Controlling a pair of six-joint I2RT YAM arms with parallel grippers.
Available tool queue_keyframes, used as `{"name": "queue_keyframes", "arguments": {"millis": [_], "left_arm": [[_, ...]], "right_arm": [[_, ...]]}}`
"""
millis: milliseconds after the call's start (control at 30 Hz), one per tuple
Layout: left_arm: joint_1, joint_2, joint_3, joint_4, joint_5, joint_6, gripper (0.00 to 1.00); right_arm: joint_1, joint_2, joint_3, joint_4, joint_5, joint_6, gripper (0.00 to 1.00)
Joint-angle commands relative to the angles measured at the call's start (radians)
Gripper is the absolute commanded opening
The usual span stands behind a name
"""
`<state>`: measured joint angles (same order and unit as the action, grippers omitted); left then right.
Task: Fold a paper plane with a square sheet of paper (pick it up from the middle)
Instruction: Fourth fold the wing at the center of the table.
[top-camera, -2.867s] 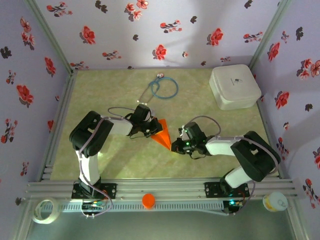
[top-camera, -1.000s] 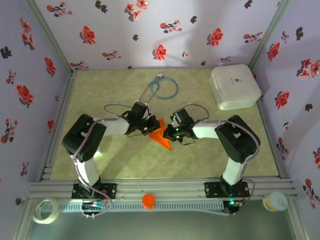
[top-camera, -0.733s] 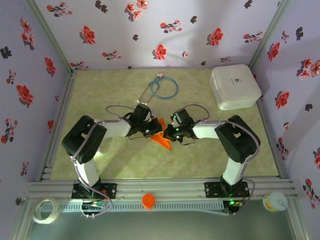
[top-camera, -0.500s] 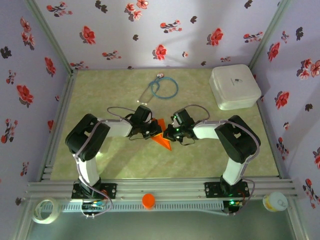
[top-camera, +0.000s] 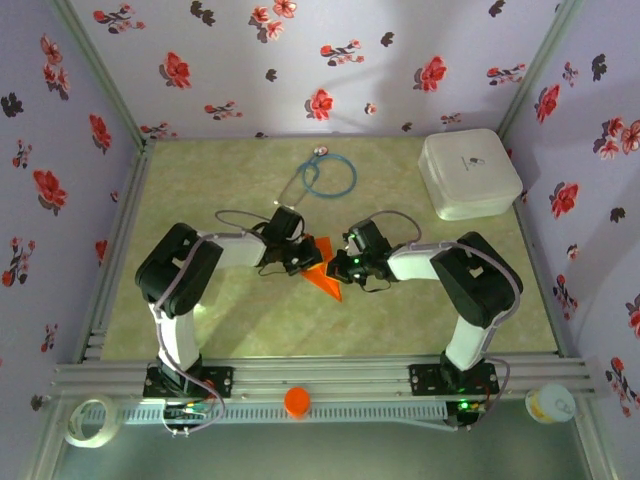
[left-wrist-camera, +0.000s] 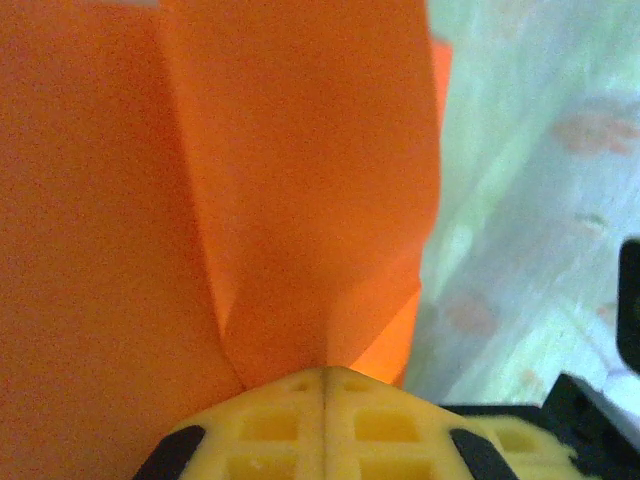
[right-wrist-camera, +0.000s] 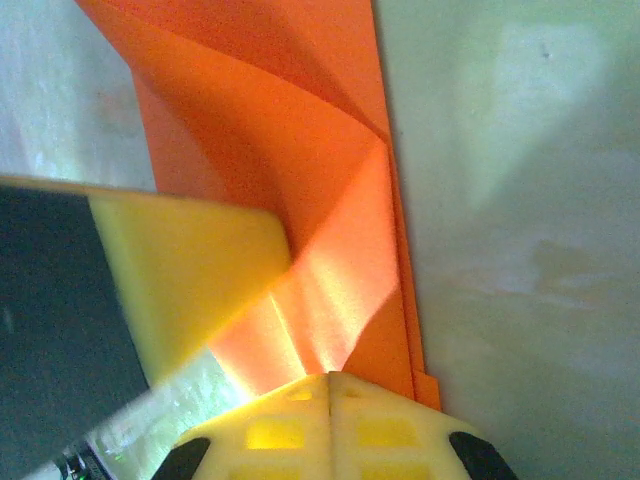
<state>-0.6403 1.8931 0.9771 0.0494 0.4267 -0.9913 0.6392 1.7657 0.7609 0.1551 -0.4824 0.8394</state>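
From my station I take the pale green marbled tabletop (top-camera: 250, 330) as my anchor. Behind its far edge rises a lavender back wall printed with red and black flowers (top-camera: 300, 70). The same flowered covering runs up the left wall (top-camera: 50, 200) and the right wall (top-camera: 600, 200) on either side of it. Grey metal corner posts (top-camera: 98, 70) climb from its far corners where the walls meet. Silver aluminium rails (top-camera: 330, 378) run along its near edge, and another rail (top-camera: 115, 260) follows its left side. Nearer than those rails lies a dull grey-green strip (top-camera: 350, 450). Light is soft and even; a paler patch (top-camera: 425, 55) on the back wall may be lamp glare.
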Motion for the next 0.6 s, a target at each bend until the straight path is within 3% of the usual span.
{"name": "queue_keyframes", "arguments": {"millis": [0,567], "left_arm": [[0.053,0.038,0.038,-0.064,-0.076,0.031,0.0],[0.204,0.1,0.152,-0.12,-0.059,0.09,0.0]], "right_arm": [[-0.007,0.019,-0.054,-0.145,0.052,-0.028,0.0],[-0.007,0.016,-0.051,-0.157,0.025,-0.045,0.0]]}}
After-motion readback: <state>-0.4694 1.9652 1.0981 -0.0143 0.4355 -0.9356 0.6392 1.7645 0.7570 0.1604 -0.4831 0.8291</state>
